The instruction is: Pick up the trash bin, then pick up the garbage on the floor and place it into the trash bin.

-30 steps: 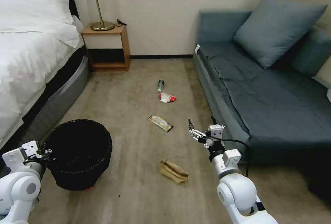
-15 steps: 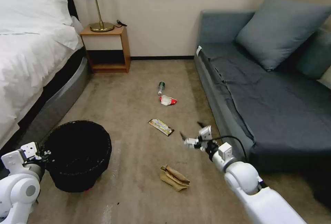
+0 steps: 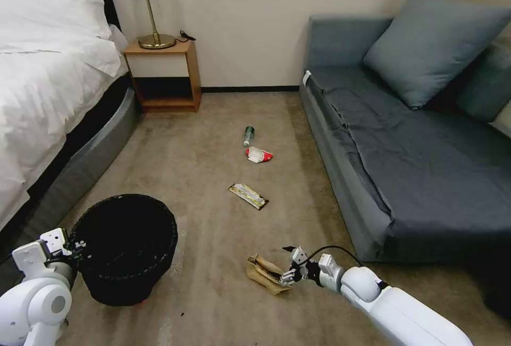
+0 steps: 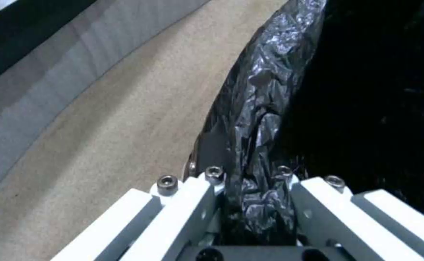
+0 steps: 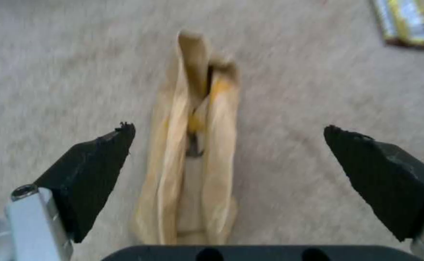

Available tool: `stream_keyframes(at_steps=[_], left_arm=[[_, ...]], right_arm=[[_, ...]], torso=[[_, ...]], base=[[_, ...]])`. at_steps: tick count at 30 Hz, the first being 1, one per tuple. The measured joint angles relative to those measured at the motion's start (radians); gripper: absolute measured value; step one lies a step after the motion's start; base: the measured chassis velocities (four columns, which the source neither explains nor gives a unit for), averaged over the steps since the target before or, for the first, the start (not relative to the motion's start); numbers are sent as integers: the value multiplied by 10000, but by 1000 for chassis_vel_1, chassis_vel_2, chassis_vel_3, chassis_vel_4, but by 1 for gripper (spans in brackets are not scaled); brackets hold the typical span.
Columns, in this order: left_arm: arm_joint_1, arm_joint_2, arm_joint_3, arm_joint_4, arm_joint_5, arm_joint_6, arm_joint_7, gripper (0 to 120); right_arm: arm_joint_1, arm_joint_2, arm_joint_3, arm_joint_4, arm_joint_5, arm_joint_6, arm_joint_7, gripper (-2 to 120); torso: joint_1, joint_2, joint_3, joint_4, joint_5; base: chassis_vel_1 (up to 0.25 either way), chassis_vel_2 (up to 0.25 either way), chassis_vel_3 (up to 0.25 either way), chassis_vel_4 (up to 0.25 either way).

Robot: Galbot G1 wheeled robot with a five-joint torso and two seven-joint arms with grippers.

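Four litter items: all still lay on the carpet, so you had nothing in the bin yet.
Bed edge: the grey bed base (image 3: 101, 146) ran down the left side of the head frame, with a strip of bare carpet between it and the bin.
Left gripper: your left gripper (image 3: 74, 244), lower left of the head frame, was clamped on the rim of the trash bin (image 3: 125, 247); in the left wrist view (image 4: 258, 203) its fingers pinched the glossy liner, so the first step looked done.
Paper bag: the tan paper bag (image 3: 268, 274) lay at bottom centre of the head frame, just right of the bin.
Right gripper: your right gripper (image 3: 290, 267) was low at the bag's right end; in the right wrist view (image 5: 226, 166) its jaws stood wide on either side of the bag (image 5: 192, 152), not yet closed.
Remaining litter: the snack wrapper (image 3: 248, 196), red-white packet (image 3: 258, 154) and small bottle (image 3: 248, 134) lined up the centre, the last two almost touching.
Sofa edge: the sofa front (image 3: 340, 175) bounded the right; your right arm looked to have open carpet to its left.
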Motion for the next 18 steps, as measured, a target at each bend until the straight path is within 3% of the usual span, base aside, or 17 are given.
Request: stream_keyframes(at_steps=[11,18], left_arm=[[174,-10,-261,-183,-12,0,38,3],[87,75,-206,-124,-21,-1,40,3]], right_arm=[[330,349,-524,-1227,-581,605,-27,98],[208,481,-512,-1371,-822,768,83,73]], torso=[[0,0,0,0,0],[0,0,0,0,0]], base=[[0,0,0,0],[0,0,0,0]])
